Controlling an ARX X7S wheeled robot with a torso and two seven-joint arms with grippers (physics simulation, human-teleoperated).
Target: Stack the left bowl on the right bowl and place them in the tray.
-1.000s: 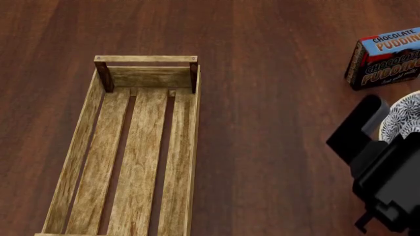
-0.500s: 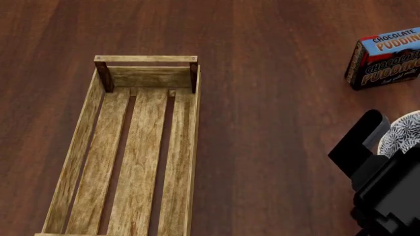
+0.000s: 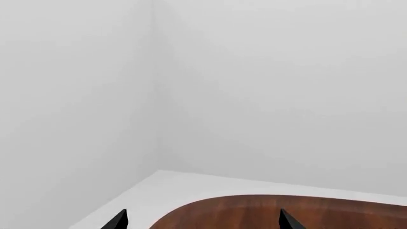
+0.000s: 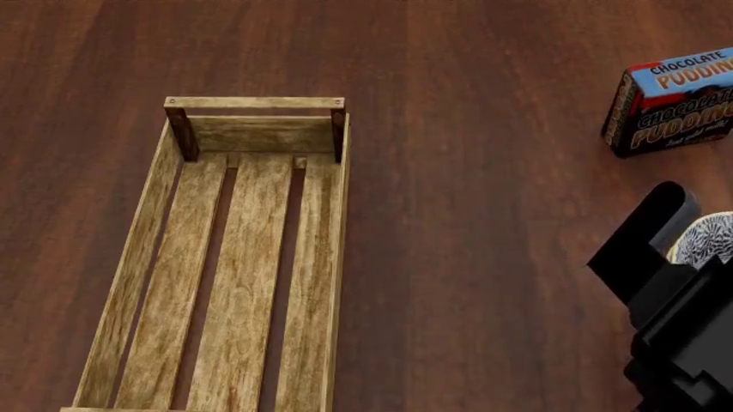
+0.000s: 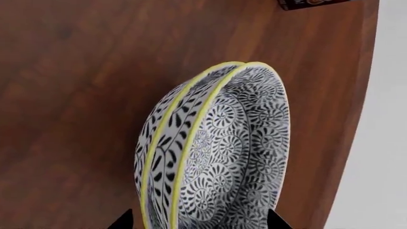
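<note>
Two stacked bowls [image 5: 216, 143], white with black floral pattern and yellow rims, sit nested and tilted between my right gripper's [image 5: 198, 222] fingertips. The jaws are open around the stack. In the head view only a sliver of the bowls [image 4: 708, 235] shows behind the right gripper [image 4: 685, 233] at the right edge. The tray [image 4: 229, 257], a long light wooden crate with a slatted floor, lies at the left and holds nothing. My left gripper [image 3: 203, 222] is open and empty, facing a table edge and grey walls; it is outside the head view.
A chocolate pudding box [image 4: 674, 101] stands on the dark wood table [image 4: 481, 172] at the far right, beyond the right gripper. Its corner shows in the right wrist view [image 5: 311, 4]. The table's rounded edge [image 5: 356, 119] runs close beside the bowls.
My right gripper and the bowls have moved nearer and slightly right in the head view. Less of the bowls shows now. The tray and pudding box have not moved.
</note>
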